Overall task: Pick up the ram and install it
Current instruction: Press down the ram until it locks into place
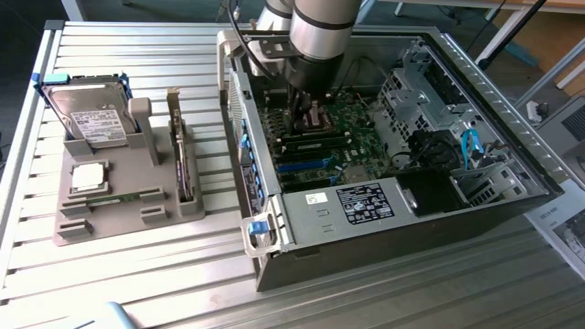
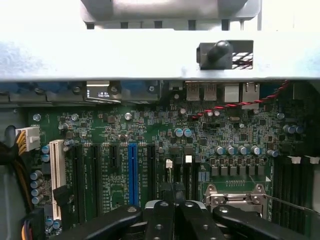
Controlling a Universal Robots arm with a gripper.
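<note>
Tool (image 2: 175,212) fingers pressed together above the green motherboard (image 2: 150,130); the thin green ram stick (image 1: 117,199) sits in its grey holder (image 1: 119,205). I risk scraping board components.

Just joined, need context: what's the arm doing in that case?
The gripper is down inside the open PC case, jaws shut, just over the motherboard beside the CPU socket. Whether anything is pinched between them can't be told. One ram stick lies in the grey tray outside the case.
</note>
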